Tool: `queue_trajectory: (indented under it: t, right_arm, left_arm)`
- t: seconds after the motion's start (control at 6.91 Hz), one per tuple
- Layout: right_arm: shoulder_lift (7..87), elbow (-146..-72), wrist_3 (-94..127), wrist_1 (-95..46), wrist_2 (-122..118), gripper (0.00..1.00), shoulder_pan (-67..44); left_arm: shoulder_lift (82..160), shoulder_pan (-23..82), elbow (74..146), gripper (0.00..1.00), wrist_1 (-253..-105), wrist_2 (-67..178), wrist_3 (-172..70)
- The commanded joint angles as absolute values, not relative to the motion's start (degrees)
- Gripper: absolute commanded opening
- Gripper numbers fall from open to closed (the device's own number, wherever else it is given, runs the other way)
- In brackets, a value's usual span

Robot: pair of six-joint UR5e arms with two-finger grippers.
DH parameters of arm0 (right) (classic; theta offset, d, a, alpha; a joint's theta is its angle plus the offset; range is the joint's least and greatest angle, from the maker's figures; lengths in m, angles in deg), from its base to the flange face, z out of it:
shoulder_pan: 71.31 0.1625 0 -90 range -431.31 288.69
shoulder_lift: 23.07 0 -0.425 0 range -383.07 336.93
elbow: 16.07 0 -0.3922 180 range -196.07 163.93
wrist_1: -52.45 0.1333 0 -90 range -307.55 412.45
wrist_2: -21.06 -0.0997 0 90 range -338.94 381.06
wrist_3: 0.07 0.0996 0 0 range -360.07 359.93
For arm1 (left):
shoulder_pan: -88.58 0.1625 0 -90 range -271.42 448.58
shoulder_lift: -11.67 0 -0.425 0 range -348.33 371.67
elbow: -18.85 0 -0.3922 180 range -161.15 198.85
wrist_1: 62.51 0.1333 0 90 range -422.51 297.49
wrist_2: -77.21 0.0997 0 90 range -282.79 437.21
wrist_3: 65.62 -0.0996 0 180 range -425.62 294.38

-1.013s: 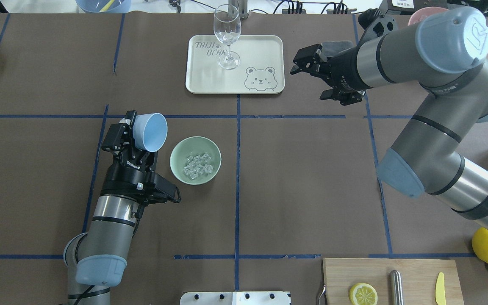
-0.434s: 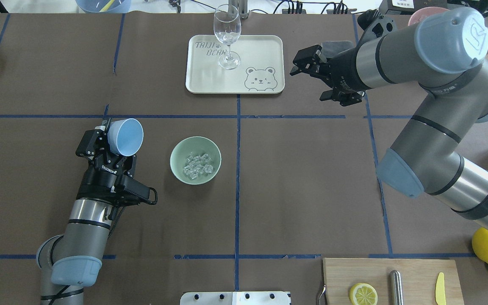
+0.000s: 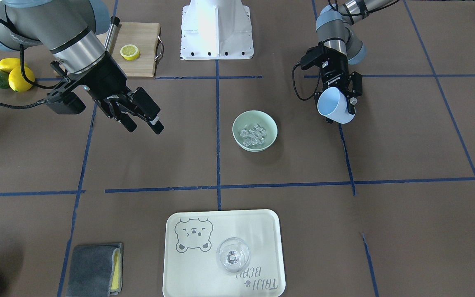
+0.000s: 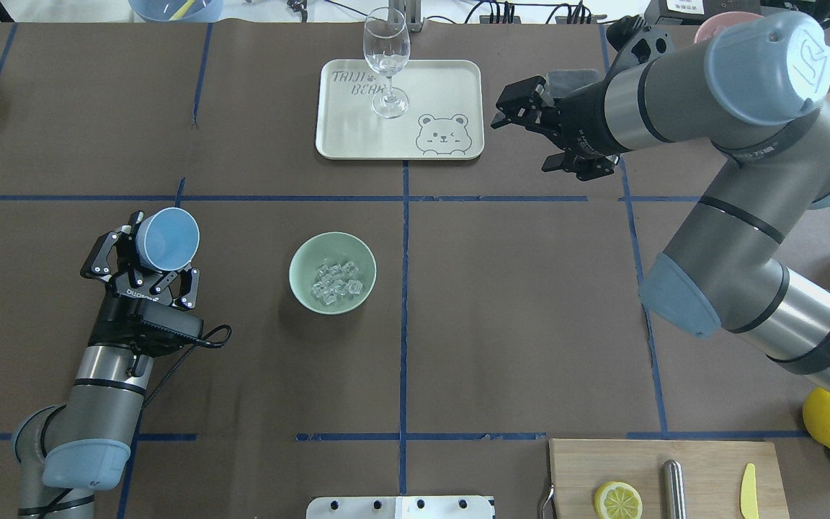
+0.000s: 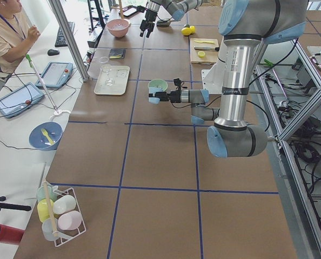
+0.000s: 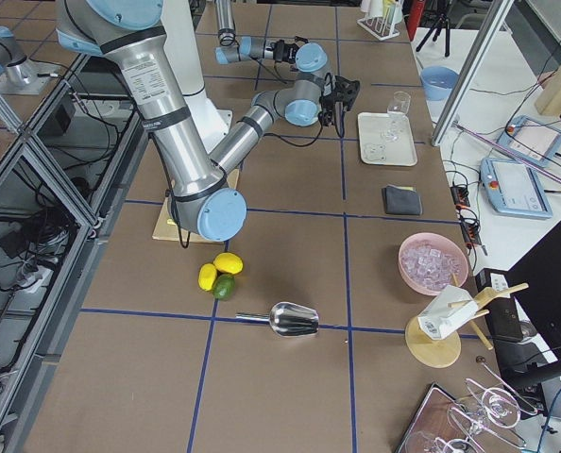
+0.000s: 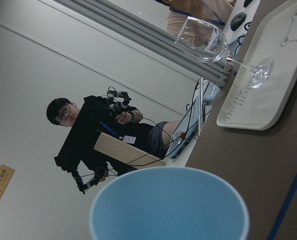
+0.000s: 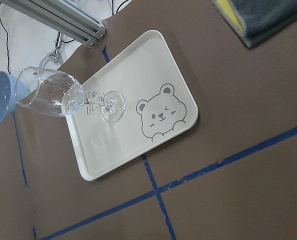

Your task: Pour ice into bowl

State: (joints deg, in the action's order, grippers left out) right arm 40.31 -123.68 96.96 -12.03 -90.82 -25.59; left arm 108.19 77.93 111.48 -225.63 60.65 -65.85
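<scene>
The pale mint-green bowl (image 4: 300, 254) (image 3: 271, 123) stands near the table's middle with the ice (image 4: 337, 281) (image 3: 253, 135), several small clear cubes, lying inside it. My left gripper (image 4: 155, 254) (image 3: 339, 104) is shut on a light blue cup (image 4: 166, 239) (image 3: 335, 106), well to the left of the bowl and apart from it. The cup is tilted, and its inside shows nothing in the left wrist view (image 7: 171, 205). My right gripper (image 4: 523, 144) (image 3: 146, 128) hangs open and holds nothing, beside the tray at the far right.
A cream bear tray (image 4: 444, 79) carries a wine glass (image 4: 386, 61). A cutting board (image 4: 703, 461) with a lemon slice (image 4: 617, 500) lies at the near right, lemons (image 4: 829, 418) beside it. A grey cloth (image 3: 93, 268) and a pink container (image 6: 433, 262) sit at the far side.
My left arm has drawn back to the left, away from the bowl, carrying the cup and turning it more upright. The right arm has barely moved.
</scene>
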Motion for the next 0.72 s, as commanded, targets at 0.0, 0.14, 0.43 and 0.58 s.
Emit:
queue_trajectory:
  t: [0.0,0.14,0.43,0.58]
  right_arm:
    - [40.21,-123.73,96.96,-12.06,-90.82,1.00,-25.69]
    - [40.04,-123.73,96.96,-12.06,-90.91,1.00,-25.69]
    - [40.12,-123.73,96.96,-12.06,-90.82,1.00,-26.04]
    - [40.04,-123.82,96.96,-12.06,-90.82,1.00,-26.05]
  left_arm:
    - [104.77,77.86,111.49,0.00,-225.64,56.58,-47.01]
    - [100.49,77.77,111.49,0.00,-225.64,53.34,-39.68]
    - [93.71,76.20,111.66,0.00,-225.81,46.39,-21.84]
    - [92.72,76.11,112.01,0.00,-225.81,46.45,-14.28]
